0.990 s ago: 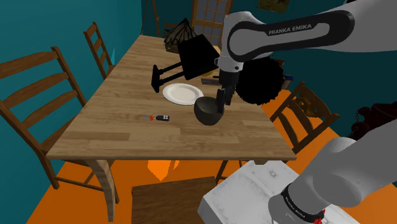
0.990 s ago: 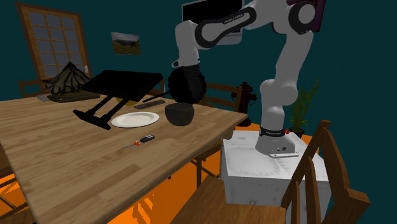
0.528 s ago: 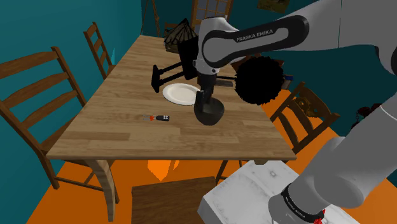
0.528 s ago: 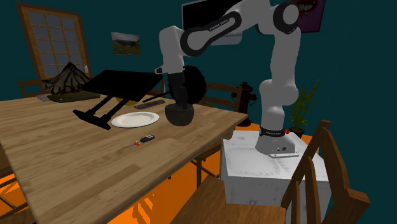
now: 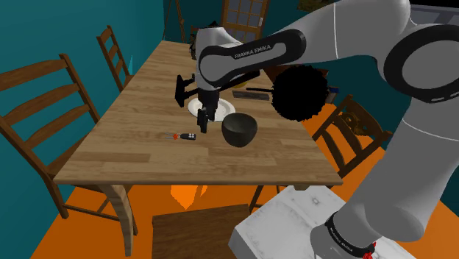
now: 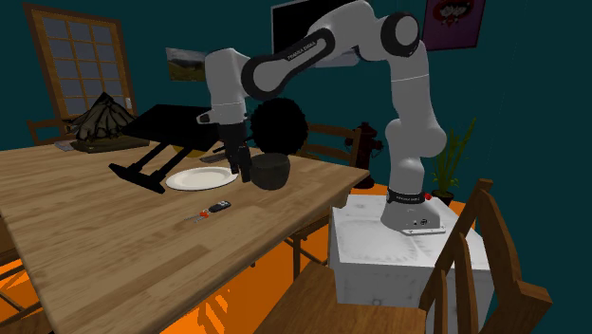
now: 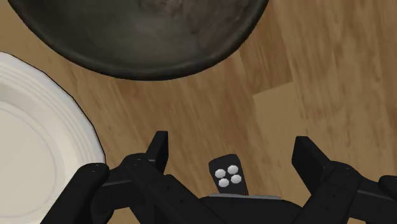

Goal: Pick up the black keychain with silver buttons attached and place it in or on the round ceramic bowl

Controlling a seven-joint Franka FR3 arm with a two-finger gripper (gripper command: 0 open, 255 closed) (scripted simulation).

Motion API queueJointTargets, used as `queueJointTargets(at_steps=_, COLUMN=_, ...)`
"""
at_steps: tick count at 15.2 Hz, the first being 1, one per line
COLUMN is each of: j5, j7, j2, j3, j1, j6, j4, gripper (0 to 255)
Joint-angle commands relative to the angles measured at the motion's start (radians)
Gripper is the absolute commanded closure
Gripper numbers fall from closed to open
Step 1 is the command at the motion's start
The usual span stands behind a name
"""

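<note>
My claw point(image 7: 232, 146) is spread wide, both black fingers well apart and clasping nothing. In the wrist view the black keychain point(image 7: 229, 174) lies on the wooden desk point(image 7: 318, 76) between the fingers, touching neither. Four silver buttons show on it, but its near end is hidden behind the claw's body.

Beyond the fingertips sits the dark round bowl point(image 7: 140, 32), cut off by the frame edge so that I see only part of its rim and hollow. Beside it is a white plate point(image 7: 32, 146), also cut off.

In the shoulder view, the claw point(image 5: 204, 126) hangs near the middle of the frame. The keychain point(image 5: 188, 136) is just below and left of it on the desk point(image 5: 132, 110), and the bowl point(image 5: 240, 129) is to its right. My claw covers part of the plate point(image 5: 224, 108).

In the second exterior view the claw point(image 6: 242, 173) overlaps the left edge of the bowl point(image 6: 270, 173). The keychain point(image 6: 220, 207) lies lower left of it with a small red bit at its end — too small to make out. I cannot tell how high the fingertips are above the desk point(image 6: 76, 237).
</note>
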Motion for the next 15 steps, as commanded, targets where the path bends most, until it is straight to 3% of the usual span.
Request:
queueJointTargets(at_steps=1, j5=-0.020, j7=-0.004, j2=0.067, j3=0.009, j1=0.016, j6=0.004, j4=0.074, gripper=0)
queueJointTargets(at_steps=7, j5=-0.084, j7=-0.015, j2=0.273, j3=0.028, j1=0.076, j6=-0.004, j4=0.316, gripper=0)
queueJointTargets(at_steps=15, j5=-0.093, j7=-0.009, j2=0.306, j3=0.022, j1=0.077, j6=0.082, j4=0.262, gripper=0)
